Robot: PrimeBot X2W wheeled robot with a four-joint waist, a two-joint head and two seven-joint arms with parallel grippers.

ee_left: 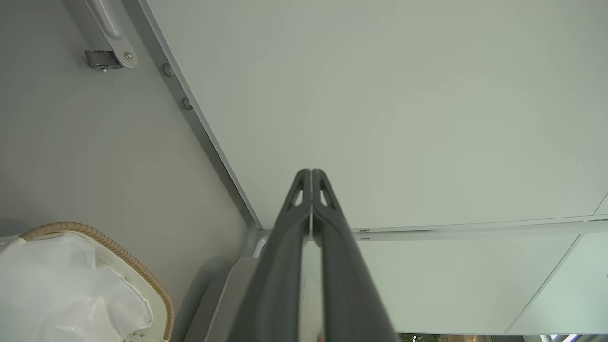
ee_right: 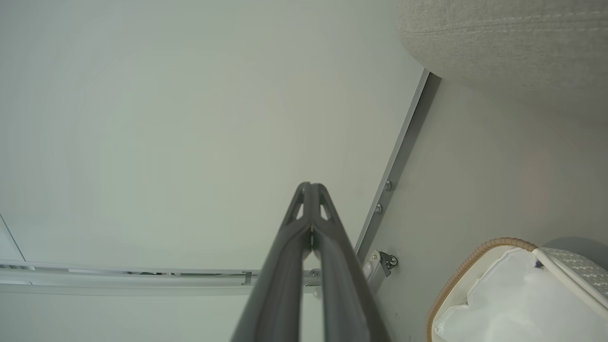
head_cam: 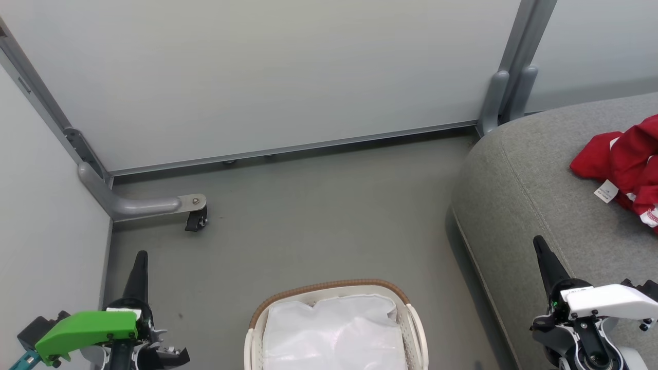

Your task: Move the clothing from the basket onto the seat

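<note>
1. The left gripper (head_cam: 141, 257) has its two dark fingers pressed together and holds nothing. In the left wrist view (ee_left: 311, 174) the tips meet with no gap between them.
2. The right gripper (head_cam: 538, 242) is also empty, its fingers closed flat against each other. It hangs over the near edge of the grey seat (head_cam: 519, 195).
3. The basket (head_cam: 329, 286) stands on the floor (head_cam: 318, 216) between the two grippers, to the right of the left one and to the left of the right one. It is nearer the robot than either fingertip. Inside its brown rim lies the crumpled white liner (head_cam: 334, 329).
4. The clothing (head_cam: 629, 154) lies on the seat, beyond the right gripper and to its right, well apart from it. It is a crumpled red heap with white patches, cut off by the head view's edge. A white tag (head_cam: 606, 191) hangs on the side nearest the gripper.
5. Ahead of the left gripper and slightly to its right, a black caster (head_cam: 196, 220) sits under a grey metal foot. A pale wall panel (head_cam: 257, 77) rises beyond both grippers.
</note>
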